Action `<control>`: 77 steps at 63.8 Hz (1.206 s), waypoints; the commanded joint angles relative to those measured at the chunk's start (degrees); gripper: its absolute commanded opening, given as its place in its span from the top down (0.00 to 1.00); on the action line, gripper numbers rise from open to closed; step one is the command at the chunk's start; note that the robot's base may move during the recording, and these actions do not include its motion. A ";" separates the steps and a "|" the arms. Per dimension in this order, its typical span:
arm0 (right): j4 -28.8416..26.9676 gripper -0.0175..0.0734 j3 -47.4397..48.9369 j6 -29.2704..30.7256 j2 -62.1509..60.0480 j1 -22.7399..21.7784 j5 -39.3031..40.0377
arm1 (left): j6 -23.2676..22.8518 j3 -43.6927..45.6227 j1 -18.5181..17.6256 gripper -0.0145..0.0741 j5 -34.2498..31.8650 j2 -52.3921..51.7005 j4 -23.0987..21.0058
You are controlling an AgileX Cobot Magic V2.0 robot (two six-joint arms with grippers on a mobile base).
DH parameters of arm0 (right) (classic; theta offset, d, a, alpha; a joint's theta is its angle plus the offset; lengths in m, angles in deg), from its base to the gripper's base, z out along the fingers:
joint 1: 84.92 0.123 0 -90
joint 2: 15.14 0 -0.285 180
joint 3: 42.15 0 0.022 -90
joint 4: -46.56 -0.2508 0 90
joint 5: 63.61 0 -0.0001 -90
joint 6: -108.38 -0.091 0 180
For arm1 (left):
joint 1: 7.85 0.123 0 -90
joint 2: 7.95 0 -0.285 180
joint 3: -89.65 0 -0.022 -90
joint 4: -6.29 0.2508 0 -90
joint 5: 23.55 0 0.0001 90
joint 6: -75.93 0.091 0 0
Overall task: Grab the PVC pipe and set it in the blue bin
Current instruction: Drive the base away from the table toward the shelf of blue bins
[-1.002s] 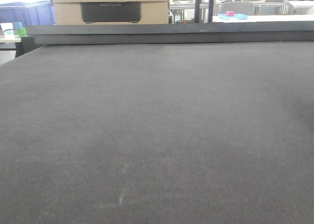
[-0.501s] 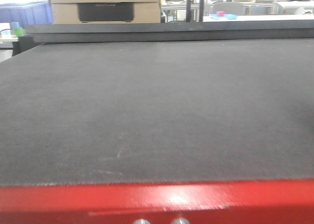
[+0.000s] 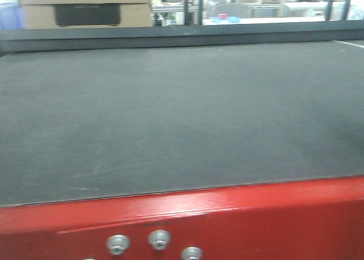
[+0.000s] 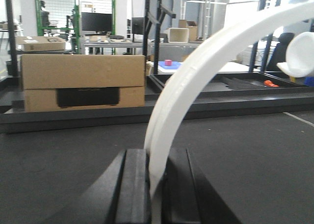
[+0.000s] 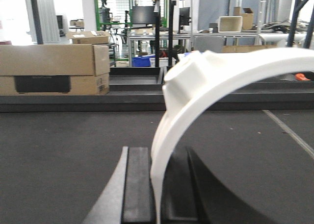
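Note:
In the left wrist view my left gripper (image 4: 156, 155) is shut on the PVC pipe (image 4: 196, 72), a slim white curved piece that arcs up and to the right from the jaws. A rounded white end (image 4: 300, 55) shows at the right edge. In the right wrist view my right gripper (image 5: 159, 158) is shut on a white curved piece (image 5: 221, 74) with a raised boss, which also arcs to the right. I cannot tell whether both hold the same piece. Neither gripper shows in the front view. Part of a blue bin is in view at the upper left edge of the front view.
A dark grey mat (image 3: 182, 112) covers the table, with a red front edge (image 3: 239, 214) carrying bolts. A cardboard box (image 3: 79, 7) stands behind the far rail; it also shows in the left wrist view (image 4: 83, 82). Shelving and benches stand beyond.
The front view has pulled back and swung: the table's red front edge has risen into the frame, and the box and background have slid to the left.

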 commanded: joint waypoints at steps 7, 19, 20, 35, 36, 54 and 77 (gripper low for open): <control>0.50 0.99 -0.06 0.28 -0.29 -0.12 1.87 | -0.13 0.29 0.14 0.94 -1.53 -0.28 0.11; 0.50 0.99 -0.06 0.28 -0.29 -0.12 1.87 | -0.13 0.29 0.14 0.94 -1.53 -0.28 0.11; 0.50 0.99 -0.06 0.28 -0.29 -0.12 1.87 | -0.13 0.29 0.14 0.94 -1.53 -0.28 0.11; 0.50 0.99 -0.06 0.28 -0.29 -0.12 1.87 | -0.13 0.29 0.14 0.94 -1.53 -0.28 0.11; 0.50 0.99 -0.06 0.28 -0.29 -0.12 1.87 | -0.13 0.29 0.14 0.94 -1.53 -0.28 0.11; 0.50 0.99 -0.06 0.28 -0.29 -0.12 1.87 | -0.13 0.29 0.14 0.94 -1.53 -0.28 0.11; 0.50 0.99 -0.06 0.28 -0.29 -0.12 1.87 | -0.13 0.29 0.14 0.94 -1.53 -0.28 0.11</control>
